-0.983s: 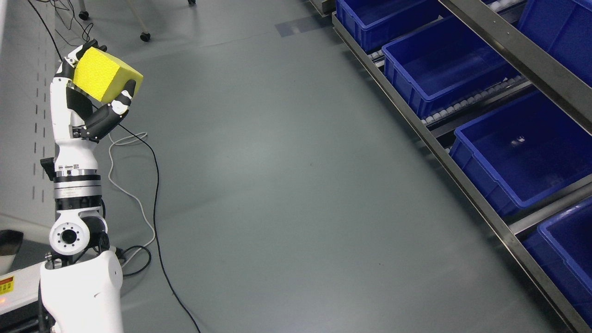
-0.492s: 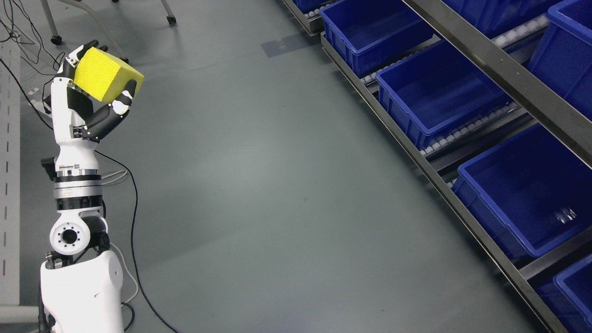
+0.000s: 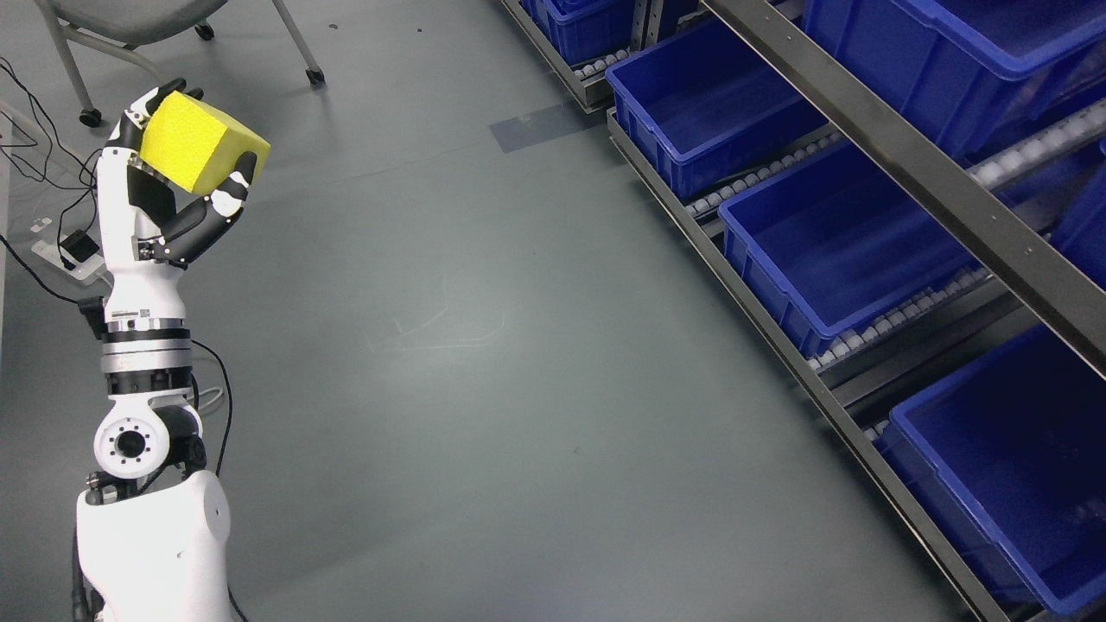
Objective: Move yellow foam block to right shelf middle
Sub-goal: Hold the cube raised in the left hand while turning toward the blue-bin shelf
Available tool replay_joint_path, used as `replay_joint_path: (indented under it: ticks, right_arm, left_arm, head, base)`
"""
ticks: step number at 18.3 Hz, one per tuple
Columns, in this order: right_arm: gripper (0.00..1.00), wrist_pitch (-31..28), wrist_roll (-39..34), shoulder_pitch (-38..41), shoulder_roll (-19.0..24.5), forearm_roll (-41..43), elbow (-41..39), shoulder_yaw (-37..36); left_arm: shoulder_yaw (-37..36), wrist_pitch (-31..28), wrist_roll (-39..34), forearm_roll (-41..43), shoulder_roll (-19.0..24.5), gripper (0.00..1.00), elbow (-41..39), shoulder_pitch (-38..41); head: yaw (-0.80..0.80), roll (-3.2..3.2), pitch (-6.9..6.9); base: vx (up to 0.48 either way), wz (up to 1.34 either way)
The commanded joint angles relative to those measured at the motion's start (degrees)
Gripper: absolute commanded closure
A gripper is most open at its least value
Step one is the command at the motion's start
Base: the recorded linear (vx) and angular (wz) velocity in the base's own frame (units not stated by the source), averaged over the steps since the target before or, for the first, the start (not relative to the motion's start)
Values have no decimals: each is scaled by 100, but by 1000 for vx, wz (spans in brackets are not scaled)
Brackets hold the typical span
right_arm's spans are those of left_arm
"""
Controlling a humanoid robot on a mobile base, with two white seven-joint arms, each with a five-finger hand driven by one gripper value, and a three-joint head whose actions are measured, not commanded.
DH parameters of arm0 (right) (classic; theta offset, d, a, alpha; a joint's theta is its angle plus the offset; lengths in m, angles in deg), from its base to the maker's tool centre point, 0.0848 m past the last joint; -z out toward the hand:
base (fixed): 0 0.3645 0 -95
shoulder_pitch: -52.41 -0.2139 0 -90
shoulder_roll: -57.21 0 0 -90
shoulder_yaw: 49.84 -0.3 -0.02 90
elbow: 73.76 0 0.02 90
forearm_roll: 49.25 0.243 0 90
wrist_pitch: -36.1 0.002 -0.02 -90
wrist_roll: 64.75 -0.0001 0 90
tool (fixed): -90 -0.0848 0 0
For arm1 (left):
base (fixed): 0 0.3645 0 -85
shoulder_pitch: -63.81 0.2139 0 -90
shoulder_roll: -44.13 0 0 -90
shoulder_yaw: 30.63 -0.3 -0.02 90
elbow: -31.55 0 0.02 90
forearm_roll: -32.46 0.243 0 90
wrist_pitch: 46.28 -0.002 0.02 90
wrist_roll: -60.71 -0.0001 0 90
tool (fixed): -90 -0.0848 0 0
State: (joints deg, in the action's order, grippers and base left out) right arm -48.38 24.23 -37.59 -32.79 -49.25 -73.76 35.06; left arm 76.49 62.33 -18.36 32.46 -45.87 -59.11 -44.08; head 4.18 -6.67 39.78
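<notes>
Left hand [image 3: 164,203] up at the far left, wrapped around the foam block [image 3: 200,142]. Chair [image 3: 130,26] behind it at the top left, cables [image 3: 52,181] just left of the arm. Open floor [image 3: 484,363] in between, then shelf [image 3: 907,173] with bins [image 3: 829,250] along the right.
</notes>
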Motion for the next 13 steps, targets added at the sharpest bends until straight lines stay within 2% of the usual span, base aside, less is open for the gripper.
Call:
replay_joint_path:
  ticks: [1,13]
  right_arm:
    - [0,2,-3,-18,-100,0,-100,0]
    - [0,2,-3,-9,-100,0,-100,0]
  left_arm:
    - [-24,19,5,-114,100,56,-23,23]
    - [-68,19,5,-114,100,56,-32,14]
  head:
    - [0,0,0]
    - [0,0,0]
  base:
    - [403,38]
    - [367,-6]
